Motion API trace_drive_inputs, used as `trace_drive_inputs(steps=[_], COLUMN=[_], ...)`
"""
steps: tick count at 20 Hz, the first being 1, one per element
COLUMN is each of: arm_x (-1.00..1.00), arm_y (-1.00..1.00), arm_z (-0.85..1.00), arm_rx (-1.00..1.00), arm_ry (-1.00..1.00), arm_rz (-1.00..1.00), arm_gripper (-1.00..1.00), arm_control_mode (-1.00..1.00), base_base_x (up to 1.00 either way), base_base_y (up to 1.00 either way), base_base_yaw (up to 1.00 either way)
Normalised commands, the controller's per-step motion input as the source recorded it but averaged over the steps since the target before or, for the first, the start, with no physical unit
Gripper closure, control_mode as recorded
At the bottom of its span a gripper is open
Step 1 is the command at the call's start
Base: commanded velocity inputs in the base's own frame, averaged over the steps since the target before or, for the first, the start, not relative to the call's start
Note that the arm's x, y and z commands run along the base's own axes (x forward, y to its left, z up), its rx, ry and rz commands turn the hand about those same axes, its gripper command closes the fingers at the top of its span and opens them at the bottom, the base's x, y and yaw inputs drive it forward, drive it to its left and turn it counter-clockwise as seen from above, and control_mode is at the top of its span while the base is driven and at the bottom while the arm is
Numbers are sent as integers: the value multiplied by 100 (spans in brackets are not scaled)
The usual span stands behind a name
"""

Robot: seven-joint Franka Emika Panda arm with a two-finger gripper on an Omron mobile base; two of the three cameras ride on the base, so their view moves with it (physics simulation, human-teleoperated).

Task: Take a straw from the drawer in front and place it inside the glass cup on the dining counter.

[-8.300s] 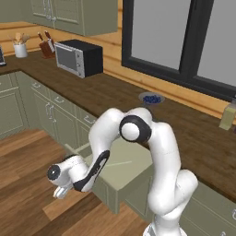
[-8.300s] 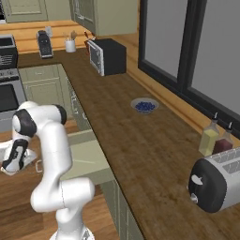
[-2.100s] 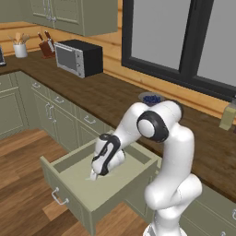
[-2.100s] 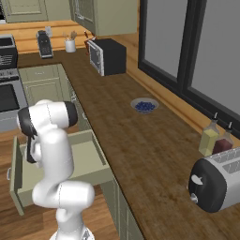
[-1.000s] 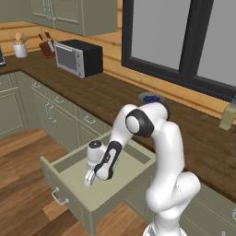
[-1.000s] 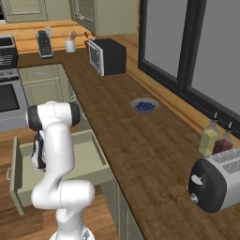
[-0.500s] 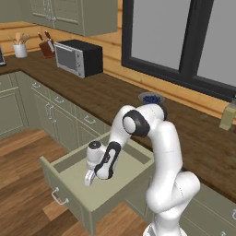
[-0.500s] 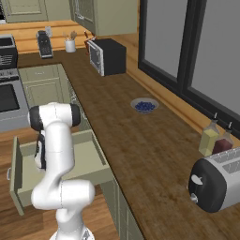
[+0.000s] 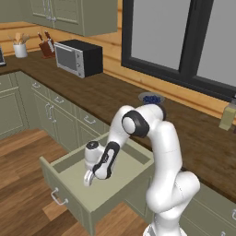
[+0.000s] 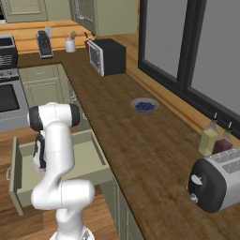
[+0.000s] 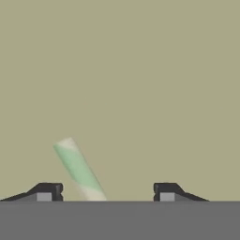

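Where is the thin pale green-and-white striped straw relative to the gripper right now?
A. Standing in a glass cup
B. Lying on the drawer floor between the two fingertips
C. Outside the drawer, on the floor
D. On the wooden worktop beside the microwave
B: in the hand view the thin pale green-and-white striped straw lies on the floor of the sage-green drawer, between the gripper's spread fingertips.
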Motion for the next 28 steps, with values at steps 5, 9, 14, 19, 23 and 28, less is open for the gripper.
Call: trace_drive_inputs(steps=[5,9,14,19,23,28], arm_x=[0,0,0,0,0,-3], arm_y=[0,0,0,0,0,0], arm_z=[-26,-14,0,8,26,68], arm_rx=[-1,0,0,0,0,3], arm_ry=[0,0,0,0,0,0], arm_rz=[0,0,0,0,0,0], arm_gripper=[100,100,100,100,100,100], arm_control_mode=[-100,-100,-100,-100,-100,-100], base_base_x=[0,0,0,0,0,0], base_base_y=[0,0,0,0,0,0], base_base_yaw=[0,0,0,0,0,0])
